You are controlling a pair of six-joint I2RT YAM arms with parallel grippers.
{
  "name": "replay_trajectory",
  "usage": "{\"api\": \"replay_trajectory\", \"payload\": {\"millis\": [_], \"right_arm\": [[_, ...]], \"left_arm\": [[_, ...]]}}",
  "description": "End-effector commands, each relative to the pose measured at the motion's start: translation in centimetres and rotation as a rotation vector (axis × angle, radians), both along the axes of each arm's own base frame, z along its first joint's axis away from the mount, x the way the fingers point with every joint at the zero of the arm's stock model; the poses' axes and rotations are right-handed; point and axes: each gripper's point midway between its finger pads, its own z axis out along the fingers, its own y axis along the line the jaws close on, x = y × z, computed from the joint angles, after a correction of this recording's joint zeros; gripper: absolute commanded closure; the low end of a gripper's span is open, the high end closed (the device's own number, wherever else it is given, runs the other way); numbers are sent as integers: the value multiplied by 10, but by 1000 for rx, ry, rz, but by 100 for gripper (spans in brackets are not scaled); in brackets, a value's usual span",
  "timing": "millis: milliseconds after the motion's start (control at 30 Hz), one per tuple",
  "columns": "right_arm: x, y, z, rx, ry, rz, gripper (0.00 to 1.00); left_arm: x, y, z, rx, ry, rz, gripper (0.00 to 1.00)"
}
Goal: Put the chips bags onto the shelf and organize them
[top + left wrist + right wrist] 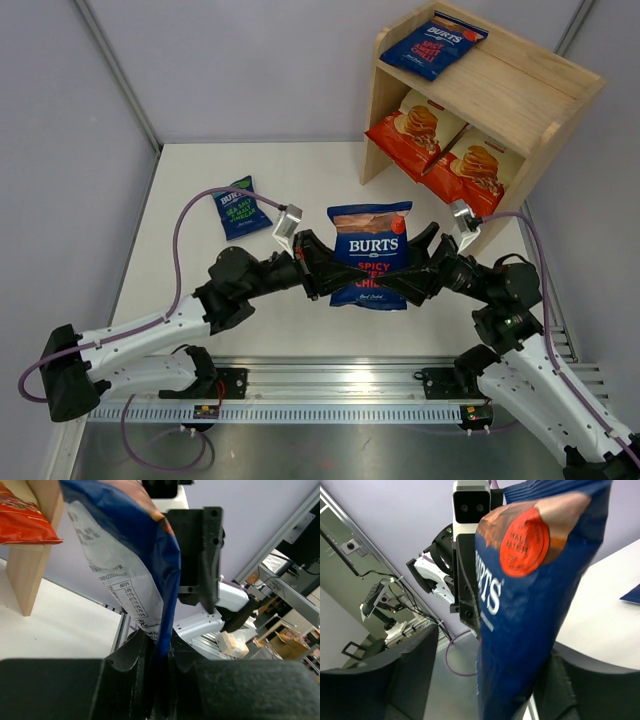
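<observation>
A dark blue red-lettered Burts bag hangs upright above the table between both grippers. My left gripper is shut on its left edge; in the left wrist view the jaws pinch the blue bag. My right gripper is open around the bag's right side; in the right wrist view the bag stands between wide jaws. The wooden shelf holds another Burts bag on top and two Cassava bags below. A green-lettered Burts bag lies on the table.
Grey walls enclose the white table. A metal rail runs along the near edge by the arm bases. The shelf's side panel and a red bag show in the left wrist view.
</observation>
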Motion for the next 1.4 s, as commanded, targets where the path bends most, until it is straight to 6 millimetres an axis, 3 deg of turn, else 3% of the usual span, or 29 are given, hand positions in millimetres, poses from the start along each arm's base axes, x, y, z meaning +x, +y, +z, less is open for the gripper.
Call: {"api": "replay_trajectory", "payload": {"millis": [0, 133, 233, 367, 400, 500, 667, 700, 767, 800, 833, 867, 900, 1033, 1067, 1100, 1167, 1200, 1267, 1300, 1333, 1367], "right_arm": [[1, -8, 6, 13, -3, -73, 23], [0, -7, -10, 37, 62, -43, 20], [-5, -7, -7, 78, 68, -8, 25], [-8, -5, 1, 107, 67, 29, 38], [-8, -5, 3, 114, 75, 35, 47], [-8, -5, 7, 126, 66, 40, 60], [-5, -14, 16, 149, 35, -43, 73], [-4, -16, 19, 150, 26, -61, 81], [-1, -19, 20, 140, 15, -104, 86], [-3, -21, 26, 141, -2, -113, 88], [-1, -21, 23, 121, 5, -126, 91], [-1, -22, 25, 108, -19, -137, 91], [-3, -23, 31, 106, -37, -142, 92], [4, -22, 37, 53, -65, -180, 94], [9, -22, 33, 24, -58, -202, 95], [8, -24, 46, 28, -80, -218, 95], [21, -24, 46, -12, -67, -268, 96], [22, -28, 64, -1, -87, -294, 95], [44, -26, 63, -50, -22, -362, 96], [46, -31, 82, -40, -27, -390, 96], [67, -27, 72, -87, 53, -438, 95], [76, -28, 75, -101, 73, -467, 95]], "left_arm": [[5, 15, 47, -115, -55, 78, 85], [6, 19, 63, -166, -62, 94, 88], [3, 18, 75, -210, -65, 64, 89], [1, 9, 83, -225, -54, 21, 91], [1, 7, 84, -234, -44, 9, 91], [0, -1, 85, -221, -42, -22, 91], [1, -8, 73, -179, -39, -34, 87], [1, -9, 70, -172, -38, -36, 81], [4, -6, 67, -170, -47, -19, 75], [3, -6, 67, -170, -48, -17, 65], [4, -5, 66, -165, -49, -12, 62], [5, -3, 66, -166, -63, 0, 57], [6, -2, 66, -163, -67, 8, 43], [17, 0, 66, -141, -66, 74, 11], [25, 1, 62, -118, -51, 119, 7], [26, 7, 64, -121, -47, 148, 2], [45, 15, 52, -76, -2, 258, 1], [48, 21, 52, -72, 5, 291, 1], [58, 39, 47, -43, 40, 392, 1], [65, 47, 44, -33, 57, 447, 1], [65, 61, 41, -15, 71, 488, 1], [74, 73, 38, -9, 99, 568, 1]]}}
